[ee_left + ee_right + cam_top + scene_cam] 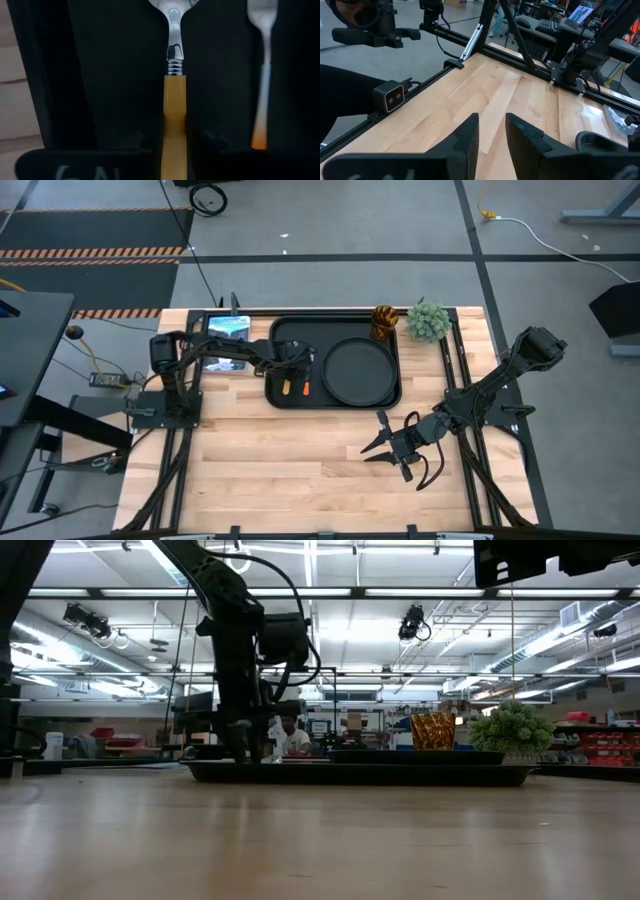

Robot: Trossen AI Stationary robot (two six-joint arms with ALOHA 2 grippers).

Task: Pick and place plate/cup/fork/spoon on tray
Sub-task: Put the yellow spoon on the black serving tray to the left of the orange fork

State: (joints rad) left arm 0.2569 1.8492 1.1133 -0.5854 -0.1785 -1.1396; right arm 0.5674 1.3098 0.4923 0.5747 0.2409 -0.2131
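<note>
The black tray (283, 330) lies at the table's far middle. The round black plate (357, 370) lies in the tray's right half. The amber cup (385, 321) stands at the tray's far right corner. The spoon (174, 75) and the fork (261, 75) lie side by side in the tray's left part, and both also show in the high view, the spoon (285, 387) left of the fork (305, 387). My left gripper (291, 366) is low over the tray, shut on the spoon. My right gripper (383, 442) is open and empty over bare table, near right of the tray. My left gripper pinches the spoon's yellow-orange handle (174, 120) between its two fingers, a little below the silver neck. The fingers come from above, point down and lie across the handle. The spoon lies level along the tray floor; whether it rests on the floor, I cannot tell.
A small green plant (428, 321) stands right of the cup. A blue-white picture card (228, 328) lies left of the tray at the far edge. Bare wood (300, 460) spreads over the table's near half.
</note>
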